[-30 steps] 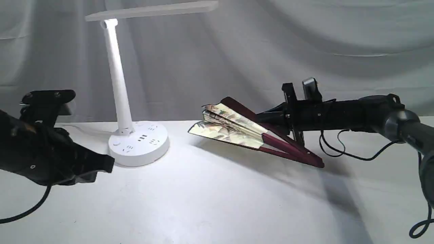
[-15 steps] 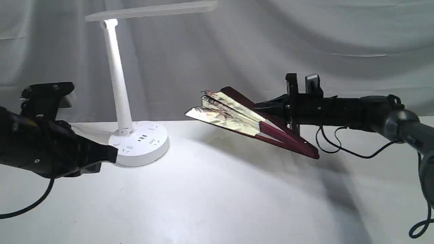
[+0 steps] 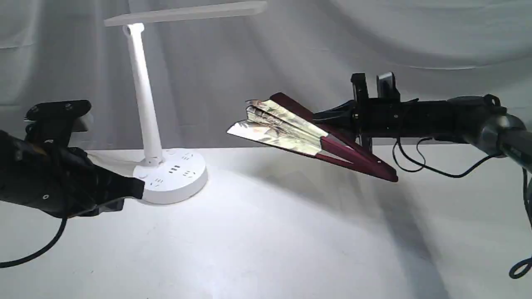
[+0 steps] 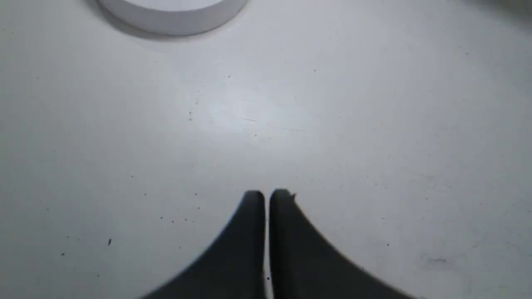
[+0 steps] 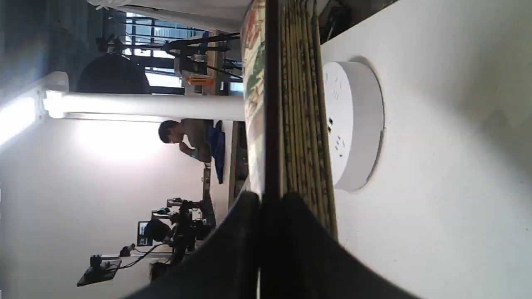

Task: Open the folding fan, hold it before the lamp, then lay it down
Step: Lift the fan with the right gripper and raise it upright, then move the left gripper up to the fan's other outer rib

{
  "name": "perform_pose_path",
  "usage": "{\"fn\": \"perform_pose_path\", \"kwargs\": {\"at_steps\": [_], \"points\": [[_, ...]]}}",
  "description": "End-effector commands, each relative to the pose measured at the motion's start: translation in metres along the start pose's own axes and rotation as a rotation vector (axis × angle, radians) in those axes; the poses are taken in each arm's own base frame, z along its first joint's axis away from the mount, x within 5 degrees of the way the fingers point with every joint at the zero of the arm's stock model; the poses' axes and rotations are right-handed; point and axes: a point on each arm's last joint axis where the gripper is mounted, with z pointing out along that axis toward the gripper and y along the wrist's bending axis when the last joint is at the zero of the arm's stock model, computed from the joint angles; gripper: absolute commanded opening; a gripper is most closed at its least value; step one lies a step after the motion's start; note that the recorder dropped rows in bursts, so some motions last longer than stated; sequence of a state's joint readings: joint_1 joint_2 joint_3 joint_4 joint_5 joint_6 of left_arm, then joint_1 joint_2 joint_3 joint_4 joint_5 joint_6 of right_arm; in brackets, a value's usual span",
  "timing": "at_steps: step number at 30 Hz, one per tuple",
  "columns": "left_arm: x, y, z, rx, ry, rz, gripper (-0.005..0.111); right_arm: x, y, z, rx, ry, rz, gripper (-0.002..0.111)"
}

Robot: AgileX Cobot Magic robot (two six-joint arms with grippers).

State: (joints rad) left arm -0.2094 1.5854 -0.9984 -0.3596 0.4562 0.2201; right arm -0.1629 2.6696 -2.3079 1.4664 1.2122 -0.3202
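One folding fan (image 3: 282, 129), aloft, clamped in right hand (image 3: 326, 118); left hand (image 4: 266, 194) closed, empty.

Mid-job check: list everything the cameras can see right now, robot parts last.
folding fan: one, cream painted leaf with maroon ribs, partly open, held in the air right of the lamp in the exterior view, clear of the table
lamp: one, white, lit, standing at the back left of the table
table: one, white, under everything
backdrop cloth: one, pale grey, behind the table
person: one, dark hair, in the room beyond, right wrist view only
left tool: one, black, shut and empty, low over the table beside the lamp's base
right tool: one, black, shut on the folding fan's ribs
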Motion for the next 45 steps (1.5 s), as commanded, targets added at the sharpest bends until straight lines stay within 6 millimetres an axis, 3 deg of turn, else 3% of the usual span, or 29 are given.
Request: {"fn": "perform_pose_path", "kwargs": {"at_steps": [1, 12, 24, 37, 45], "points": [[-0.004, -0.002, -0.001, 0.004, -0.022, 0.002, 0.000, 0.006, 0.010, -0.001, -0.008, 0.013, -0.021, 0.000], [-0.003, -0.002, -0.001, 0.004, -0.020, 0.002, 0.000, 0.030, 0.030, -0.017, 0.026, 0.031, -0.091, 0.000], [-0.001, -0.002, -0.001, 0.006, -0.003, 0.004, 0.000, 0.077, 0.050, -0.054, 0.051, 0.024, -0.141, 0.000], [0.006, -0.004, -0.001, 0.025, 0.076, 0.021, 0.000, 0.128, 0.063, -0.071, 0.023, 0.010, -0.166, 0.000], [0.015, -0.043, 0.003, 0.070, 0.106, 0.179, 0.000, 0.150, 0.065, -0.077, 0.032, 0.020, -0.177, 0.000]]}}
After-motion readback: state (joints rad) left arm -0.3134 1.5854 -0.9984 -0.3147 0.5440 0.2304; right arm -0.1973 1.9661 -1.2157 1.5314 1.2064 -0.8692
